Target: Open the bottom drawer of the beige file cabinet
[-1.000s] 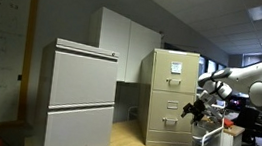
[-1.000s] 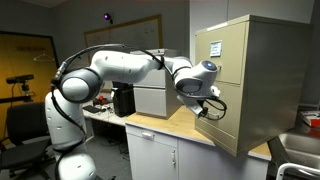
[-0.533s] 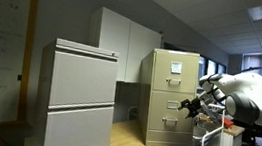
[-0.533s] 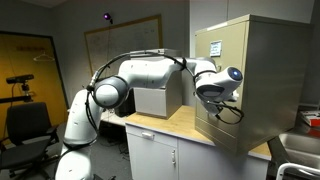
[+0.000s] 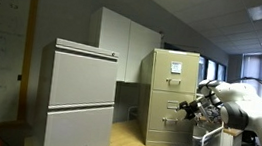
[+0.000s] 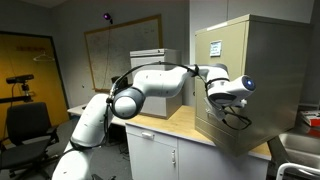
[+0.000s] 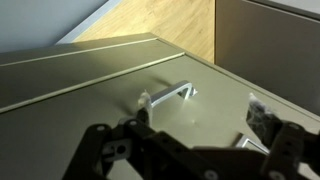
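The beige file cabinet [image 5: 165, 97] stands on the wooden counter, with a white sheet on its top drawer front; it also shows in the other exterior view [image 6: 255, 75]. My gripper [image 5: 189, 107] hangs just in front of its drawer fronts, about mid-height, as also seen from the other side [image 6: 226, 108]. In the wrist view the gripper [image 7: 202, 116] is open and empty, with its fingertips [image 7: 143, 112] apart close to the beige front. A silver handle [image 7: 168, 97] lies between the jaws, nearer the counter side. A second handle [image 7: 250, 143] is partly hidden behind the gripper body.
A wider light-grey cabinet [image 5: 81, 97] stands beside the beige one. The wooden counter [image 5: 133, 136] runs in front of both and shows in the wrist view [image 7: 165, 25]. A whiteboard [image 6: 120, 55] and an office chair [image 6: 25, 125] stand behind the arm.
The arm has stretched further toward the beige cabinet, and the gripper has come closer to its drawer fronts. The jaws stay open and the drawers stay shut.
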